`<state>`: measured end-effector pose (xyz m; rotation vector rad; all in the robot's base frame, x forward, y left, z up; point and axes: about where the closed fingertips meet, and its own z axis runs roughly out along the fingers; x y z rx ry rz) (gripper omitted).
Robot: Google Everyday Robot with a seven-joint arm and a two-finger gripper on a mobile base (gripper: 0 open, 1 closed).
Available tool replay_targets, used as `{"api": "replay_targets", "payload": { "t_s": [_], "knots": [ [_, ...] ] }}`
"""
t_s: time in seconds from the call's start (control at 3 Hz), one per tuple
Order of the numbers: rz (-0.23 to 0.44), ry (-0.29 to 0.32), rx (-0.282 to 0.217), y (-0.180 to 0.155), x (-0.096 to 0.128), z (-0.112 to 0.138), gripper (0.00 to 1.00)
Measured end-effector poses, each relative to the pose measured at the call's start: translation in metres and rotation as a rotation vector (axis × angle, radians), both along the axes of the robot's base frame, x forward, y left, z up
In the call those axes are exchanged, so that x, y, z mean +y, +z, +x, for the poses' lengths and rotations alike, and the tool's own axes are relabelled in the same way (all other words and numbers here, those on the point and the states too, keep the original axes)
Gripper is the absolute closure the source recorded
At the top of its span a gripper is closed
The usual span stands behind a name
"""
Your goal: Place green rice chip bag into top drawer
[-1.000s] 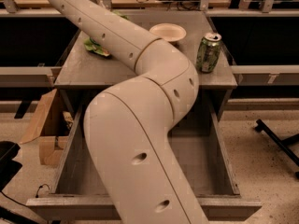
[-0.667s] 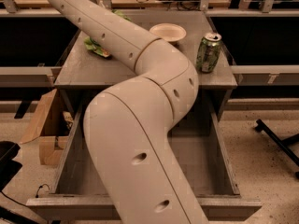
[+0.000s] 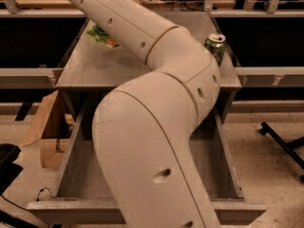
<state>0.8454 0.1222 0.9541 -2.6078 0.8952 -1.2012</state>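
Drawer [image 3: 228,175]: pulled out toward the camera at 6 o'clock, its grey front panel along the bottom edge; the part of its floor that shows is bare grey wood.
Arm [image 3: 156,127]: a thick cream arm rises from the bottom middle, bends above the drawer and reaches up to 11 o'clock across the bench, hiding much of both.
Cardboard box [image 3: 45,127]: on the floor at 9 o'clock, just beside the drawer's left wall, flaps open.
Bench [image 3: 95,70]: grey top, behind and above the drawer.
Soda can [image 3: 216,46]: green, upright at 1 o'clock near the bench's right edge.
Chip bag [image 3: 102,36]: green, at 11 o'clock, partly covered by the arm, well apart from the drawer.
Gripper: hidden behind the arm near the top edge at 11 o'clock; whether the fingers are released or clenched cannot be told.
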Motion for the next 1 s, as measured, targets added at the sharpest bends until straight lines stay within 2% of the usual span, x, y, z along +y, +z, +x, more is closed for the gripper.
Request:
{"api": "replay_targets", "payload": {
  "t_s": [0.33,0.67,1.0],
  "knots": [
    [0.047,-0.016,0.022,0.054,-0.031,-0.051,1.0],
    [0.194,-0.042,0.072,0.081,-0.074,-0.112,1.0],
    [0.402,-0.08,0.123,0.083,-0.104,-0.176,1.0]
  ]
}}
